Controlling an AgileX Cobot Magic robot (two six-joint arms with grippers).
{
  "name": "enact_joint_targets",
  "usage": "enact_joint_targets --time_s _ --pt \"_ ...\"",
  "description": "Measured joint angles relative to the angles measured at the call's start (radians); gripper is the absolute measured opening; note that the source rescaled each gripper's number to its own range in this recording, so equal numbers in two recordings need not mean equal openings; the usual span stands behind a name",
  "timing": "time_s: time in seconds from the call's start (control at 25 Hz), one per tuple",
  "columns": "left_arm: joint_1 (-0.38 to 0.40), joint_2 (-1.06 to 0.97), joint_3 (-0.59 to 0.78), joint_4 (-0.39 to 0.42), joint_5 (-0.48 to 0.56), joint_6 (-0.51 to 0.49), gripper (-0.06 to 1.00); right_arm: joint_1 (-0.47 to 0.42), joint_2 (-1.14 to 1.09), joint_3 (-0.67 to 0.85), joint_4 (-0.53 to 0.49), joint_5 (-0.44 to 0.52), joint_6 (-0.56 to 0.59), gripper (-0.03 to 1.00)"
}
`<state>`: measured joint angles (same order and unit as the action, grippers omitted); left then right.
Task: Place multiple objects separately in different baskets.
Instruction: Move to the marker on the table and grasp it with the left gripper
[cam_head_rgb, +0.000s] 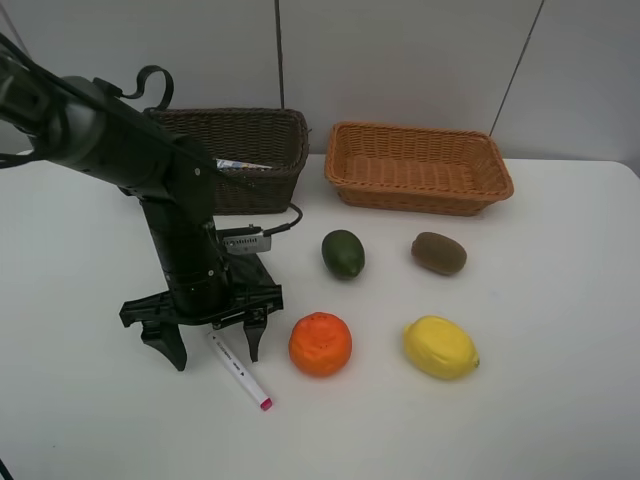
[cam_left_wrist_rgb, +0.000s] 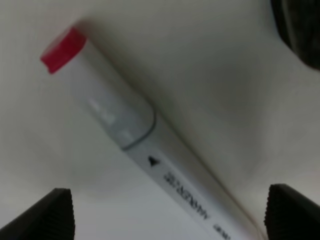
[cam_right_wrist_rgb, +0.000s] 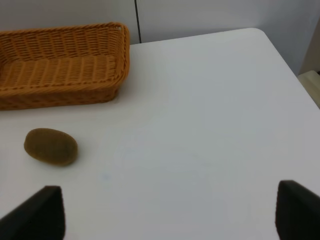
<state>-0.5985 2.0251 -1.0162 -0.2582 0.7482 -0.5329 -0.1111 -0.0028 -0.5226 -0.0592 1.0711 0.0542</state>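
- Marker (cam_head_rgb: 240, 371): white with a pink tip, it lies flat on the white table (cam_head_rgb: 560, 400), slanting, with the pink end pointing toward the near edge and away from the baskets.
- Left pincer (cam_head_rgb: 215, 356): released, jaws spread wide and pointing down astride the marker's plain end. In the left wrist view the marker (cam_left_wrist_rgb: 150, 150) runs slantwise through the gap of the pincer (cam_left_wrist_rgb: 170, 215), and neither fingertip (cam_left_wrist_rgb: 50, 215) touches it. Whether the tips touch the table cannot be told.
- Right pincer (cam_right_wrist_rgb: 167, 212): released too, jaws wide apart and holding nothing, over bare table. It is out of the high view.
- Room beside the marker: the orange (cam_head_rgb: 320, 343) sits just to the right of the left pincer's right finger, close but apart. To the marker's left and toward the near edge the table is bare.
- Other fruit: the green fruit (cam_head_rgb: 343, 253), the kiwi (cam_head_rgb: 438, 253) and the lemon (cam_head_rgb: 441, 346) lie well apart from one another, right of the arm.
- Dark basket (cam_head_rgb: 240, 130): at the table's far edge, behind the left arm, with something white showing inside.
- Tan basket (cam_head_rgb: 420, 128): beside the dark one, to its right, apart from it. In the right wrist view the kiwi (cam_right_wrist_rgb: 50, 146) lies near the tan basket (cam_right_wrist_rgb: 65, 70), with wide bare table out to the far right corner.
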Motion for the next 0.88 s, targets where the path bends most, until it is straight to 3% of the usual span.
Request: enact_joint_targets --time_s 0.2,0.28,0.36,0.44,0.48,0.52,0.88 --pt "0.000 0.023 -0.012 0.001 0.006 -0.005 1.00 0.000 0.000 0.000 0.000 0.000 0.000 0.99" --pt "0.000 0.027 -0.014 0.002 0.016 -0.005 0.94 0.000 0.000 0.000 0.000 0.000 0.000 0.99" --pt "0.000 0.030 -0.014 -0.003 0.031 -0.005 0.73 0.000 0.000 0.000 0.000 0.000 0.000 0.99" --pt "0.000 0.032 -0.014 -0.013 0.039 -0.005 0.37 0.000 0.000 0.000 0.000 0.000 0.000 0.99" --pt "0.000 0.032 -0.014 -0.015 0.040 -0.002 0.14 0.000 0.000 0.000 0.000 0.000 0.000 0.99" --pt "0.000 0.033 -0.014 -0.017 0.043 0.001 0.01 0.000 0.000 0.000 0.000 0.000 0.000 0.99" --pt "0.000 -0.044 -0.026 -0.006 0.071 0.052 0.02 0.000 0.000 0.000 0.000 0.000 0.000 0.99"
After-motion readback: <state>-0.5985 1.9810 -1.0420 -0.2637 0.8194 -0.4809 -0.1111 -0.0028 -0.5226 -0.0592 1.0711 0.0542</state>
